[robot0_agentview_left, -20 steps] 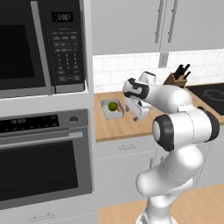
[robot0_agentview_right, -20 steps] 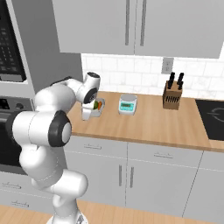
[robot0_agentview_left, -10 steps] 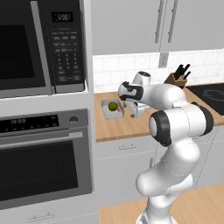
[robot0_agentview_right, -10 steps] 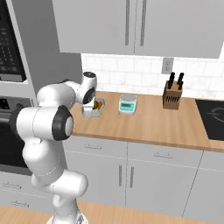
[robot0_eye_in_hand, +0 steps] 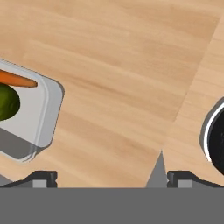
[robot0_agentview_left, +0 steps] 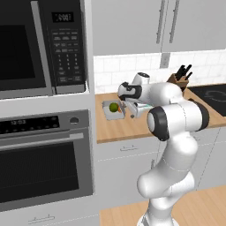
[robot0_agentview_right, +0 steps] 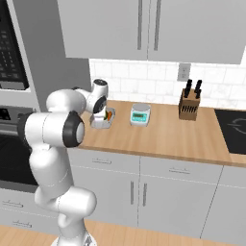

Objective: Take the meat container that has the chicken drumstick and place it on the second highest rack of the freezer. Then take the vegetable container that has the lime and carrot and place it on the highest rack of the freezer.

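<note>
The vegetable container (robot0_eye_in_hand: 30,118) sits on the wooden counter (robot0_eye_in_hand: 118,78) near its left end by the oven column, holding the lime (robot0_eye_in_hand: 6,103) and carrot (robot0_eye_in_hand: 17,79). It looks like a light, stiff, smooth-walled tray with loose contents that would roll if tipped, so a level pinch across one rim wall seems safest. The gripper (robot0_eye_in_hand: 109,177) hangs above the bare counter just beside the tray, jaws spread wide and holding nothing. Compared with a second ago, the arm has swung further left toward the tray.

We see counter (robot0_eye_in_hand: 122,65): matt light wood grain | vegetable container (robot0_eye_in_hand: 46,113): smooth translucent grey plastic | lime (robot0_eye_in_hand: 6,103): dull, dimpled green skin
</note>
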